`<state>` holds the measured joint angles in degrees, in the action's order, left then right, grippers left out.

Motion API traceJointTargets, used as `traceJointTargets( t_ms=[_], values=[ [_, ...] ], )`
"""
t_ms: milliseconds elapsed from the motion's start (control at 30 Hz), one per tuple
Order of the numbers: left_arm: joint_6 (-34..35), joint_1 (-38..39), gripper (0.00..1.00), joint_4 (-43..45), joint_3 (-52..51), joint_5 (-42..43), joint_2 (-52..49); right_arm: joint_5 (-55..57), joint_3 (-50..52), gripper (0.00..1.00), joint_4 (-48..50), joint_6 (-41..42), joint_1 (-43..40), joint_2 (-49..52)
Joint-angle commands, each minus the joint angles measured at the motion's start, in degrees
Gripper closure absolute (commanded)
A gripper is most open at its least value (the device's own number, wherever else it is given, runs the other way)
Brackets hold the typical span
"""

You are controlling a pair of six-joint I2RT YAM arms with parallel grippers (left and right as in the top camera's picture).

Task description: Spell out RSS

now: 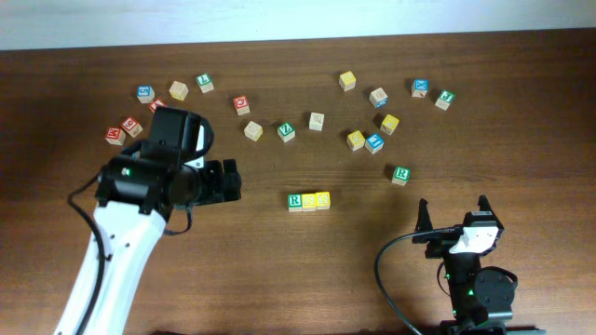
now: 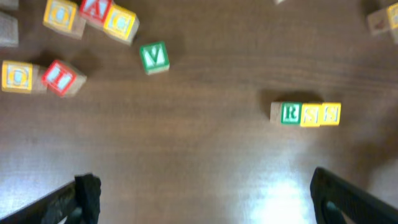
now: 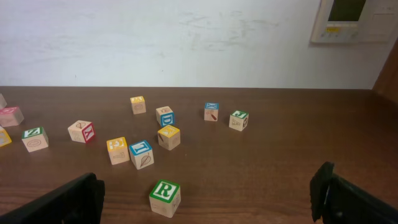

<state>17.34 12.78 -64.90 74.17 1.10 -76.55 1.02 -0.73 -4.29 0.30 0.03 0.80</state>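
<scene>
A green R cube [image 1: 295, 201] and two yellow cubes [image 1: 309, 200] [image 1: 322, 199] stand touching in a row at the table's middle. In the left wrist view the row reads R [image 2: 290, 114], S [image 2: 310, 116], S [image 2: 330, 114]. My left gripper [image 1: 233, 181] [image 2: 205, 199] is open and empty, hovering to the left of the row. My right gripper [image 1: 453, 210] [image 3: 208, 199] is open and empty at the front right, well apart from the row.
A second green R cube [image 1: 400, 174] [image 3: 165, 197] lies ahead of my right gripper. A green N cube [image 1: 286, 131] [image 2: 153, 56] sits behind the row. Several red, blue and yellow letter cubes are scattered across the back of the table.
</scene>
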Motion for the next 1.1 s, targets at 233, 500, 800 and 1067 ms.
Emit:
traceJointTargets(
  t_ms=[233,500,800,1067],
  values=[
    [-9.7,-2.0,0.01,6.7,-13.3,1.0,15.6,-0.3,0.4,0.02,-0.4,0.6,0.3,-0.6],
    [-11.3,-10.0,0.01,10.5,-27.3,1.7,31.7,-0.3,0.4,0.02,-0.4,0.6,0.3,-0.6],
    [-12.7,-10.7,0.01,20.7,-40.0,5.6,48.0,-0.3,0.4,0.02,-0.4,0.6,0.3,-0.6],
    [-17.7,-10.8,0.01,33.4,-50.7,10.8,57.0,-0.3,0.4,0.02,-0.4,0.6,0.3,-0.6]
  ],
)
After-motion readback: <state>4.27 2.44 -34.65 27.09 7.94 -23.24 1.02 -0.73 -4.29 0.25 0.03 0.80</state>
